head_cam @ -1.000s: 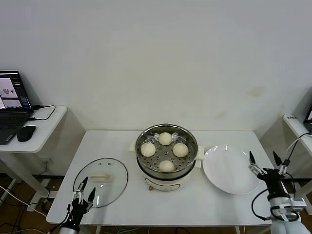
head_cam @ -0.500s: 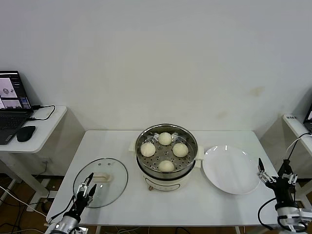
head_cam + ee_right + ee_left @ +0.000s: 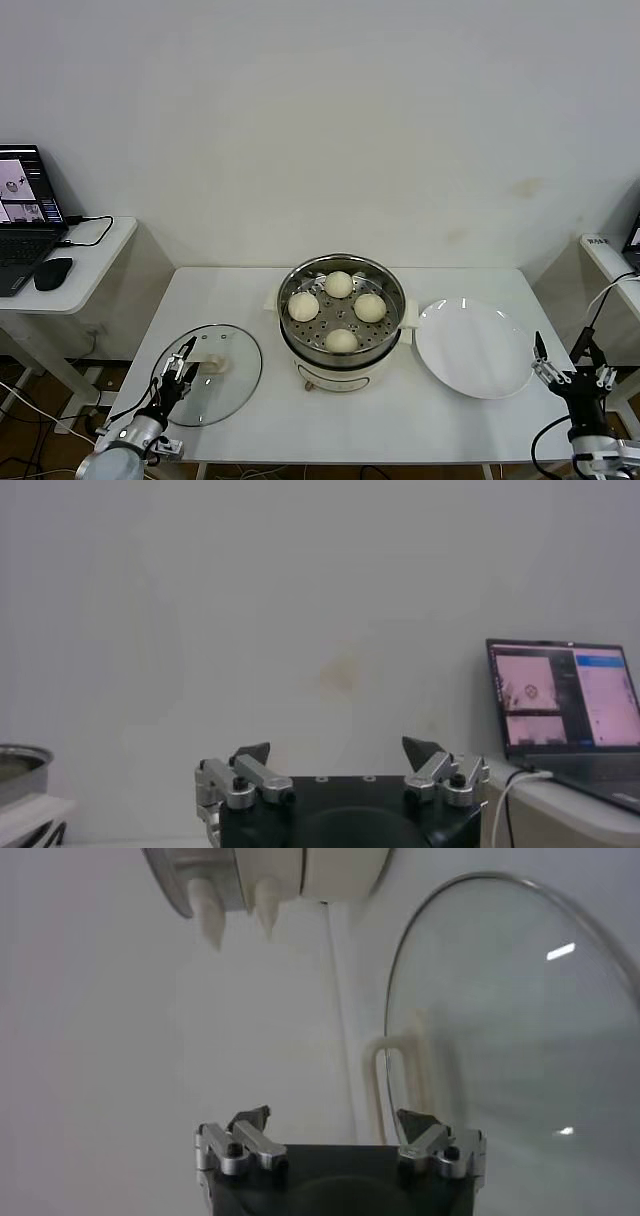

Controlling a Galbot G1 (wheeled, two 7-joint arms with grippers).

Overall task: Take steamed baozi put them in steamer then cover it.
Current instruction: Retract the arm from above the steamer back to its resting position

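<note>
Already four steamed baozi (image 3: 340, 310) sit inside the steamer (image 3: 342, 322), with the cover (image 3: 207, 373) lying flat on the desk (image 3: 260, 420) to its left
Left gripper (image 3: 180, 367), fingers spread apart, hovers over the cover's near-left edge, just beside its white handle (image 3: 212, 365), gripping nothing; right gripper (image 3: 568, 363), also spread wide and empty, hangs at the desk's right edge, beside the white plate (image 3: 472, 348) and well apart from the steamer
</note>
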